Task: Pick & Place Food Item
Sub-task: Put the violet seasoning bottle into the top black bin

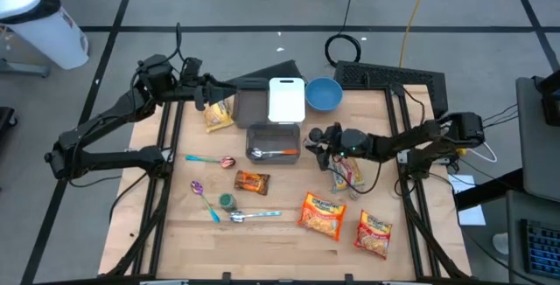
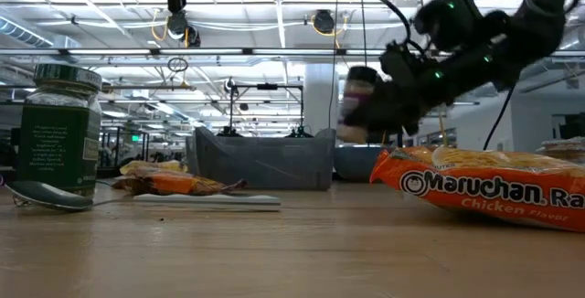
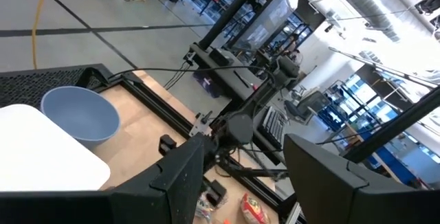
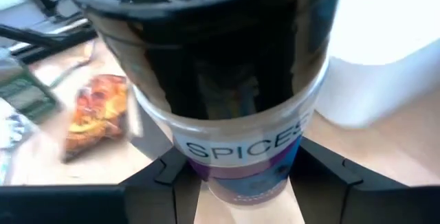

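The pale wooden table top (image 1: 280,232) looks matt and grained. The orange ramen packets (image 1: 323,214) are glossy plastic film. The green-labelled jar (image 2: 60,131) is glass; the spoon (image 2: 46,196) is shiny metal.

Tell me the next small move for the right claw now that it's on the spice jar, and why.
Probably carry the jar on toward the gray container. The right claw has the spice jar between its fingers, beside the gray container, and the grip looks settled. The left claw waits open near the white lid.
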### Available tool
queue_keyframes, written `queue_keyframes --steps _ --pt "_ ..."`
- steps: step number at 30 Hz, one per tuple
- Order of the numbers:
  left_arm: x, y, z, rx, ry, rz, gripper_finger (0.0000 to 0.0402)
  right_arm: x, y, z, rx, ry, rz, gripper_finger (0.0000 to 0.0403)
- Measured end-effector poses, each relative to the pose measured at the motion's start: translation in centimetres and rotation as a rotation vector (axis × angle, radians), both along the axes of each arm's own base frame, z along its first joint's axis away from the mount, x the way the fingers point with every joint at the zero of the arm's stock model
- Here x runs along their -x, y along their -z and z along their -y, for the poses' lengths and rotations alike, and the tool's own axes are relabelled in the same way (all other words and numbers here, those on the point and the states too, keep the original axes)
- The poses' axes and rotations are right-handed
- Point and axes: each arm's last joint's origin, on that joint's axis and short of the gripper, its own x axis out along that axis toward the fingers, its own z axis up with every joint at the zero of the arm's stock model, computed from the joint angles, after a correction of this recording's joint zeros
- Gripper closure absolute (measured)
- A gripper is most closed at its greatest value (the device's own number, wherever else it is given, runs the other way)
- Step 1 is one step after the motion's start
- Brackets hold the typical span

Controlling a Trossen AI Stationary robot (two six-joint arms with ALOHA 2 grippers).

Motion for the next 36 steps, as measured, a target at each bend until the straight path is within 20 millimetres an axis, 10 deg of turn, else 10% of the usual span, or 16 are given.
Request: queue_keyframes --steps 21,36 --pt "-4.7 0.5 0.0 -0.105 0.118 -0.091 0.0192 -3.2 -15.7 3.0 -0.223 -0.445 0.058 0.0231" --pt "-13.9 -4.1 0.5 -0.268 0.359 -0.421 0.0192 -4.8 -16.8 2.4 -0.375 -0.645 0.033 0.0231"
